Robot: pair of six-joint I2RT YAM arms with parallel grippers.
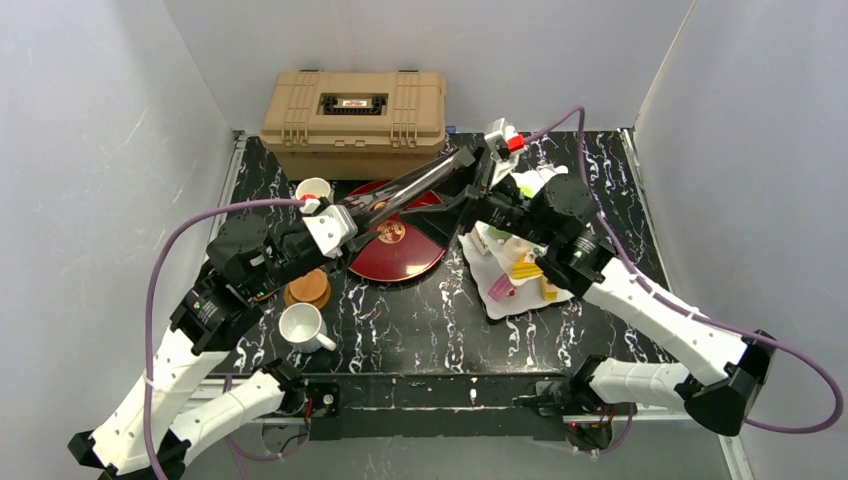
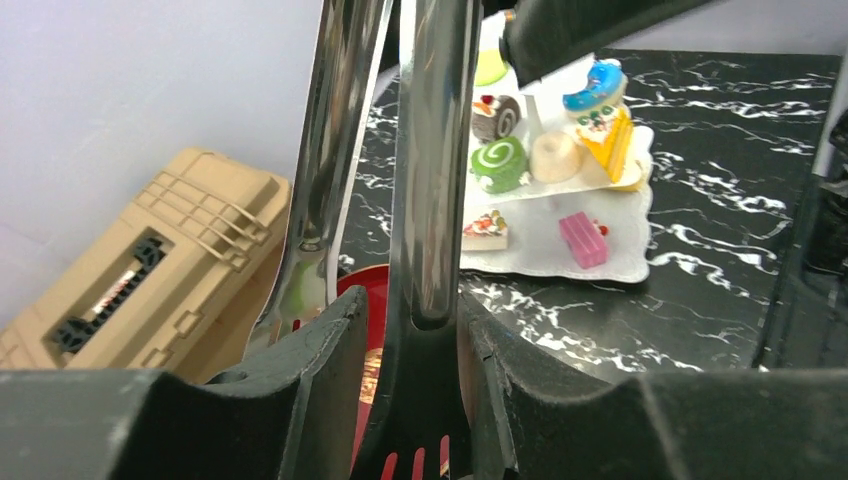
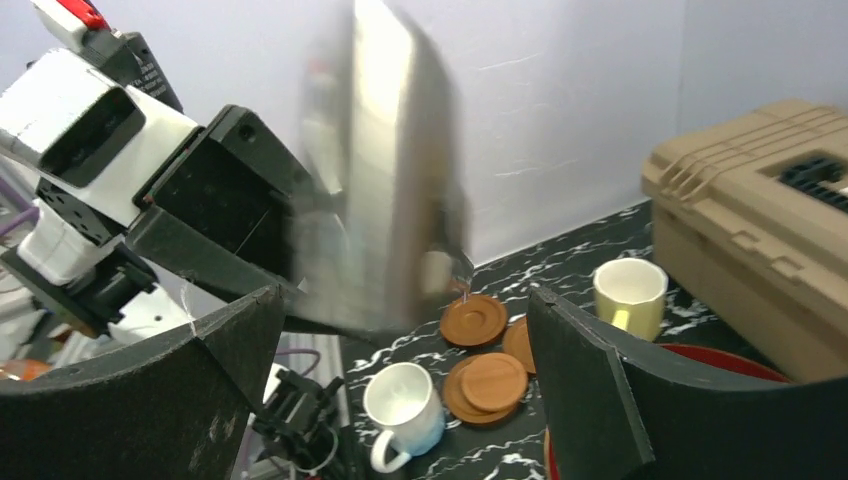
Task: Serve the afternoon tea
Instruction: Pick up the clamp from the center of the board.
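Cakes and doughnuts (image 2: 498, 165) are sitting on the white tiered stand (image 2: 530, 243). The stand is on the right half of the table (image 1: 420, 320), just right of the dark-red tray (image 1: 400, 258) and partly under the right arm. The saucers (image 1: 308, 288) are lying bare on the left side, between the pale-yellow mug (image 1: 314, 190) at the far left and the white mug (image 1: 300, 325) near the arm bases.

The left claw (image 2: 412, 340) is clamping the black slotted head of the metal tongs (image 1: 420, 182), whose handles are reaching far and right over the tray. The right claw (image 3: 405, 300) is gaping wide, with the tongs' handle end between its jaws. No contact is showing, but that view is blurred, so a light touch cannot be ruled out.

The step in hand is judged to be settling the tongs in the left claw, ready for lifting a cake.

1. The right arm should be backing off along the line of the handles, jaws wide, so that neither jaw is knocking them askew.
2. The left claw should be pressing both blades squarely, so that a firmer squeeze is closing the tips evenly.
3. The tips should be approaching the stand from its open left side, taking a lower-tier piece first, because the upper tiers are overhanging.
4. The long handles should be swinging slowly, as the tan case (image 1: 355, 120) is standing just beyond the tray.
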